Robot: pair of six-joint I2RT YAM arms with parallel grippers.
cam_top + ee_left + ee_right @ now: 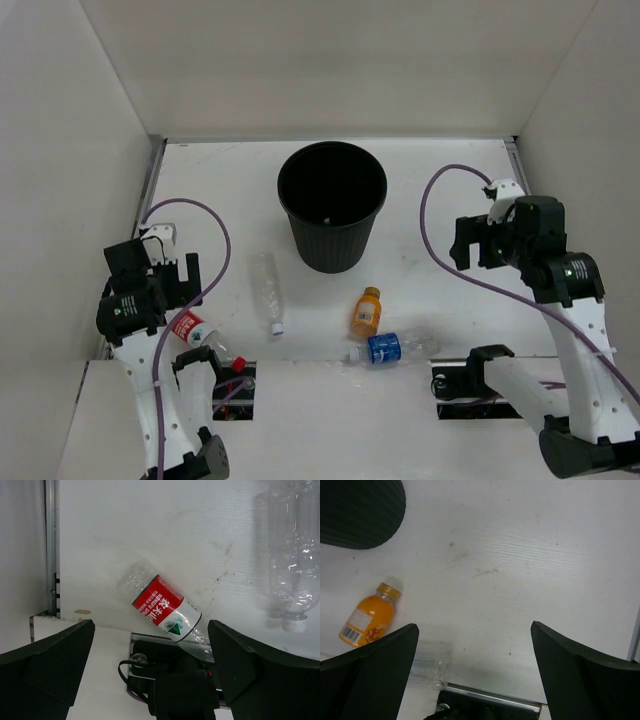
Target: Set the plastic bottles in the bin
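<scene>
Red-labelled clear plastic bottle (165, 609), frame centre, lies below the released left gripper (151, 630); best grasped squarely across its label. Right gripper (475, 630) likewise released.

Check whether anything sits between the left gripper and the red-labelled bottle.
Nothing visible does. The left gripper hangs open over the red-labelled bottle, which lies on the table with bare space around its body; the clear bottle lies apart, off to one side.

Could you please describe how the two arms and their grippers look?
The left arm and right arm have white links with black joints. A purple cable loops to each wrist. The left gripper and right gripper have broad, matte black fingers.
</scene>
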